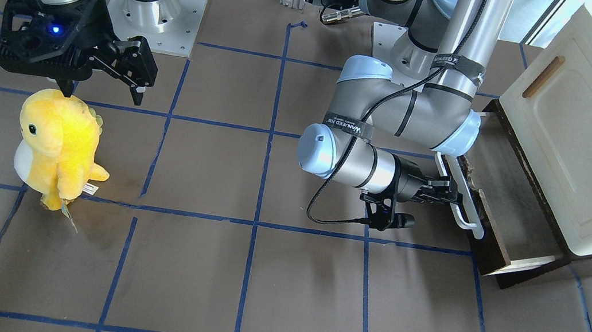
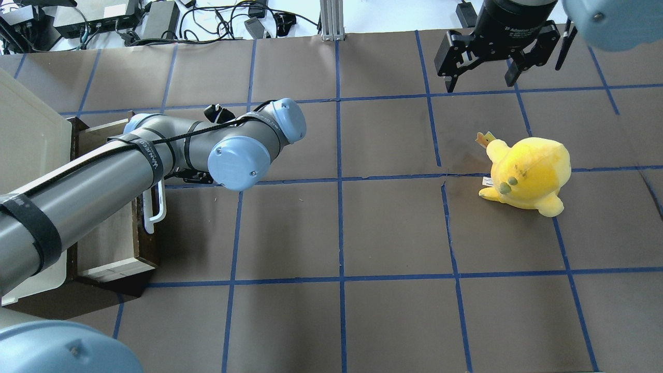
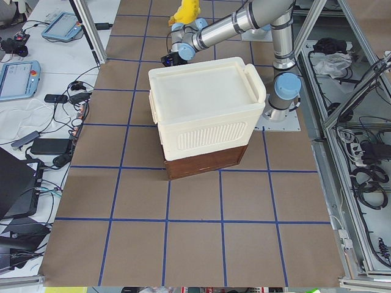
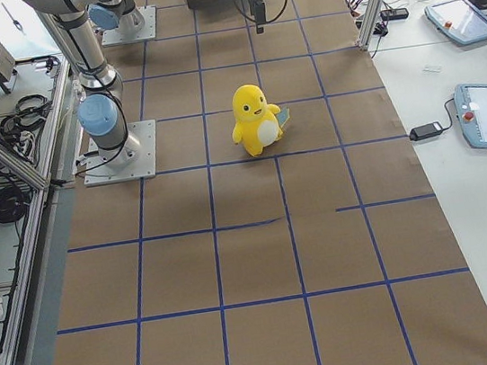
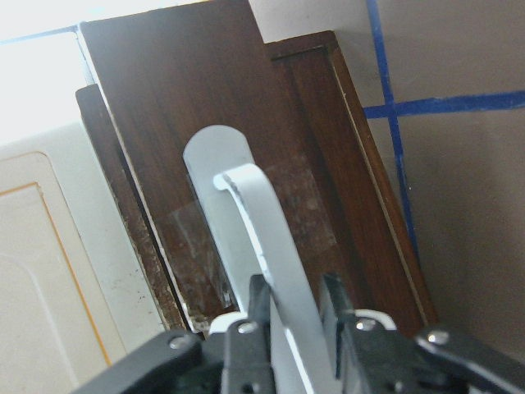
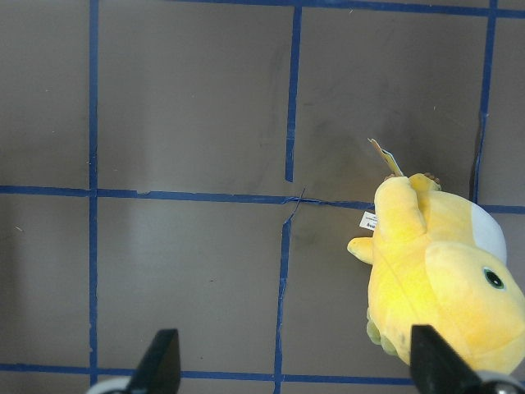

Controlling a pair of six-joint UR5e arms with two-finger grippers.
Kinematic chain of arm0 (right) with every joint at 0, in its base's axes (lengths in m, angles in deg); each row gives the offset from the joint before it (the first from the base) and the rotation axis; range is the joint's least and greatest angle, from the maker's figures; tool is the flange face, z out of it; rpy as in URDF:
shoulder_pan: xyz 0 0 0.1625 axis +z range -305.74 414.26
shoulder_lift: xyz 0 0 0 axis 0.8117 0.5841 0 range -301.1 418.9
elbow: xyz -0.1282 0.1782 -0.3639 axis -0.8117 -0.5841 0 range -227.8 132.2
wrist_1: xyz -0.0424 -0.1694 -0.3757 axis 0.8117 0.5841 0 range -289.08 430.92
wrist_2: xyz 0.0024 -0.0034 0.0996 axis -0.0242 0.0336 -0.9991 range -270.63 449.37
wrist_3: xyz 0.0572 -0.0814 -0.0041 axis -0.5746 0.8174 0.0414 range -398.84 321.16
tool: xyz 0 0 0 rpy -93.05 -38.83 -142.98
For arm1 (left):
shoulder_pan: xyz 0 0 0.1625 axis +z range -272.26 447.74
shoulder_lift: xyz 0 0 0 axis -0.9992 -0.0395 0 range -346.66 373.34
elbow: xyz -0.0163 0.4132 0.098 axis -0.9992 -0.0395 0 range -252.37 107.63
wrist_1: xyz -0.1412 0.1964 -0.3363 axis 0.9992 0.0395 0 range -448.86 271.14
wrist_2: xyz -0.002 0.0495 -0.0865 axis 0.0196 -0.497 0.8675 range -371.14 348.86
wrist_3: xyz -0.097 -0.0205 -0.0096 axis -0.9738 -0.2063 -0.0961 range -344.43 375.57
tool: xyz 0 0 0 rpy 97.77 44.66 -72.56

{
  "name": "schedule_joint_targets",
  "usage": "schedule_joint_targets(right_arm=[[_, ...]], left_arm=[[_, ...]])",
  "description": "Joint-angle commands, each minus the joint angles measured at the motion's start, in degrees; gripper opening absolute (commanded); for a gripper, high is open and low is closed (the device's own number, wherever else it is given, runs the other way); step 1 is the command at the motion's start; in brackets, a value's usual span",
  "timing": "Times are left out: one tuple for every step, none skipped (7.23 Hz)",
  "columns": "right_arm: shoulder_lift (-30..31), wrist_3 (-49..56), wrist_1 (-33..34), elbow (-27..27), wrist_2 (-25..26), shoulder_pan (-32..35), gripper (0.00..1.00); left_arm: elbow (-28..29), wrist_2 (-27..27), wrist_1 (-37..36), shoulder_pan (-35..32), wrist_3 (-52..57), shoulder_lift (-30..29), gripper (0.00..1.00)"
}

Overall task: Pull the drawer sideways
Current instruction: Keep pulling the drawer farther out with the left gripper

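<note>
The dark brown drawer [image 1: 505, 201] stands part-way out from under the cream cabinet [image 1: 583, 142], and its greyish floor shows. Its long white bar handle [image 1: 467, 204] runs along the front. My left gripper [image 1: 451, 193] is shut on that handle; in the left wrist view the fingers [image 5: 246, 320] clamp the bar [image 5: 267, 238] from both sides against the drawer front [image 5: 205, 123]. In the overhead view the drawer [image 2: 111, 243] and handle [image 2: 155, 210] show under my left arm. My right gripper [image 1: 103, 91] is open and empty, hanging above the table far from the drawer.
A yellow plush toy [image 1: 58, 147] stands on the table below my right gripper and shows at the right of the right wrist view [image 6: 443, 279]. The cabinet door carries a small brown handle [image 1: 543, 77]. Blue tape lines grid the brown table [image 1: 257, 276].
</note>
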Motion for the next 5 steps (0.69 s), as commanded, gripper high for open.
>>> schedule_joint_targets(right_arm=[[0.0,0.0,0.0,0.0,0.0,0.0,1.0],[0.0,0.0,0.0,0.0,0.0,0.0,1.0],[0.0,0.0,0.0,0.0,0.0,0.0,1.0],[0.0,0.0,0.0,0.0,0.0,0.0,1.0],[0.0,0.0,0.0,0.0,0.0,0.0,1.0]], left_arm=[[0.0,0.1,0.0,-0.7,0.0,0.2,0.21],[-0.1,0.1,0.1,-0.7,0.1,0.6,0.4],[-0.4,0.1,0.1,-0.6,0.0,0.7,0.71],[-0.7,0.1,0.1,-0.1,-0.1,0.8,0.75],[-0.7,0.0,0.0,0.0,-0.1,0.8,0.81]])
